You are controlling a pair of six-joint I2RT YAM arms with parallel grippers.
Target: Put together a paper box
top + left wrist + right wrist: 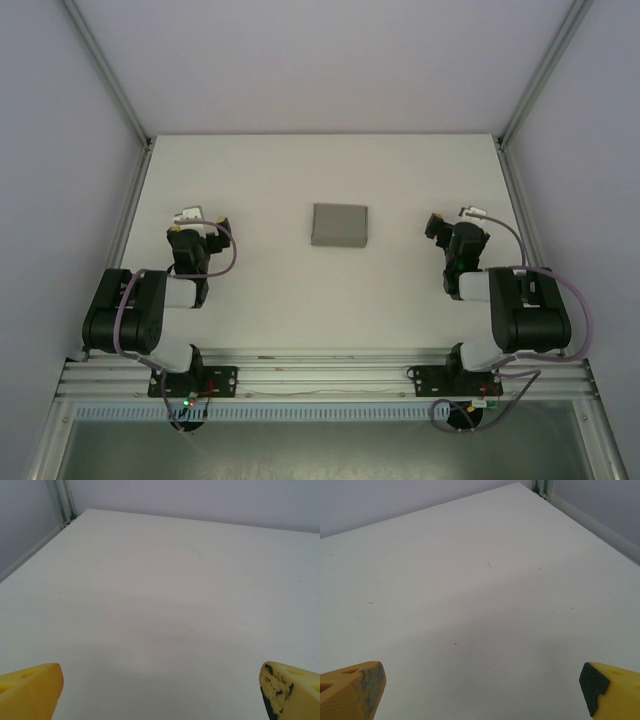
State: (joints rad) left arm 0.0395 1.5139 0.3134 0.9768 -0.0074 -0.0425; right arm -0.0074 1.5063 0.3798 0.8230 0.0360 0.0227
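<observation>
L tool (160, 694), R tool (481, 694) spread, box (340, 225) between

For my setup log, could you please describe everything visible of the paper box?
The paper box is a plain grey rectangle, seemingly thin cardboard, with a darker strip along its near edge hinting at slight height. It lies flat near the middle of the white table, long sides running left to right. Only the table touches it; the left hand and right hand sit apart on either side.
</observation>
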